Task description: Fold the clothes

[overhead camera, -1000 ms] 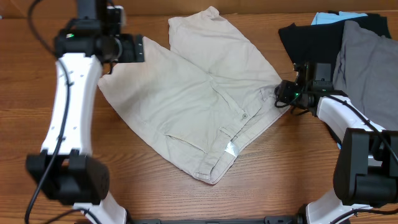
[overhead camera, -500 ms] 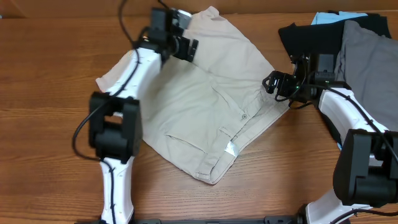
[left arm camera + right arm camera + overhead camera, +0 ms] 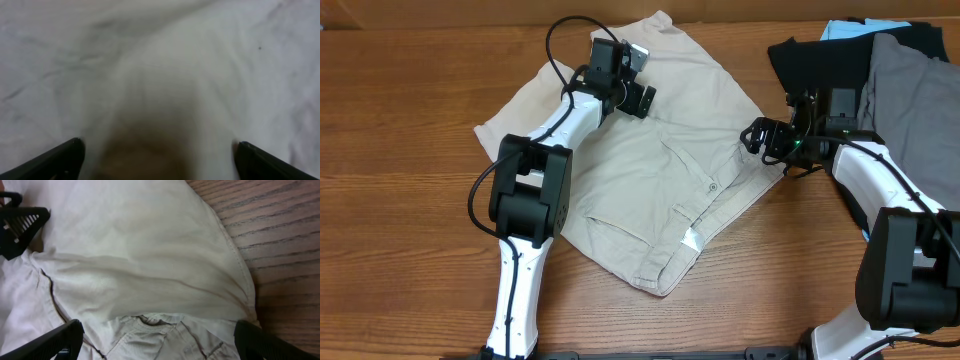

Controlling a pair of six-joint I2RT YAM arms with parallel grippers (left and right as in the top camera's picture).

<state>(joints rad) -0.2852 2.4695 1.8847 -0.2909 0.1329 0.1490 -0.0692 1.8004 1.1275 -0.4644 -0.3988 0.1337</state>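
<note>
The clothes, a pair of beige khaki shorts, lie spread flat on the wooden table, with the waistband button and a white label toward the front right. My left gripper hovers open just over the upper leg fabric; in the left wrist view the cloth fills the frame, blurred and very near, between the open fingers. My right gripper stands open at the shorts' right edge by the waistband. The right wrist view shows the folded waistband between the gripper's spread fingers, nothing held.
A grey garment lies over a black garment at the back right, with a bit of light blue cloth behind them. Bare wood borders the shorts on the right. The left gripper shows in the right wrist view's corner.
The left arm swung from the table's left side in over the shorts' upper part. The right gripper opened wide and shifted slightly left at the waistband edge.
</note>
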